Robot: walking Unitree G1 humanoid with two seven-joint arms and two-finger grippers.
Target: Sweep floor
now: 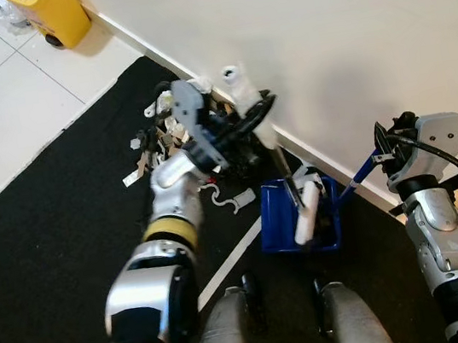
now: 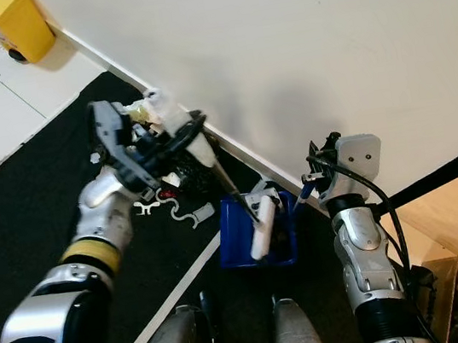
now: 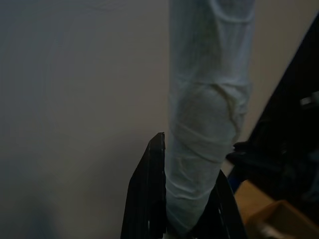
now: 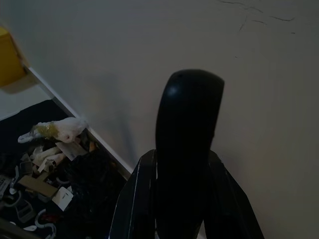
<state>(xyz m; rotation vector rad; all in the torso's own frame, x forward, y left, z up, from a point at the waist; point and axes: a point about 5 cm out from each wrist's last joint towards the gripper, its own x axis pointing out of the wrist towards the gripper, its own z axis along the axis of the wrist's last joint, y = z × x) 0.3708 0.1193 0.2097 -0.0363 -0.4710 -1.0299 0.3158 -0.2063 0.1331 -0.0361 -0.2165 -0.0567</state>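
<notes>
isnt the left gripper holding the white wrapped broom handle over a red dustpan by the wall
Not quite: the dustpan is blue, not red, as the left eye view shows. The left gripper does hold the white wrapped broom handle over it by the wall.

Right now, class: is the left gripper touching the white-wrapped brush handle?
Touching. The left wrist view shows the left gripper with its black fingers pressed against both sides of the white-wrapped brush handle, no gap.

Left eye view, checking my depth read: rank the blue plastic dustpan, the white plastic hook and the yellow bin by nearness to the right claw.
1. Blue plastic dustpan, by the wall beside the right claw.
2. White plastic hook, on the black mat beyond the dustpan.
3. Yellow bin, far corner on the tiles.
</notes>
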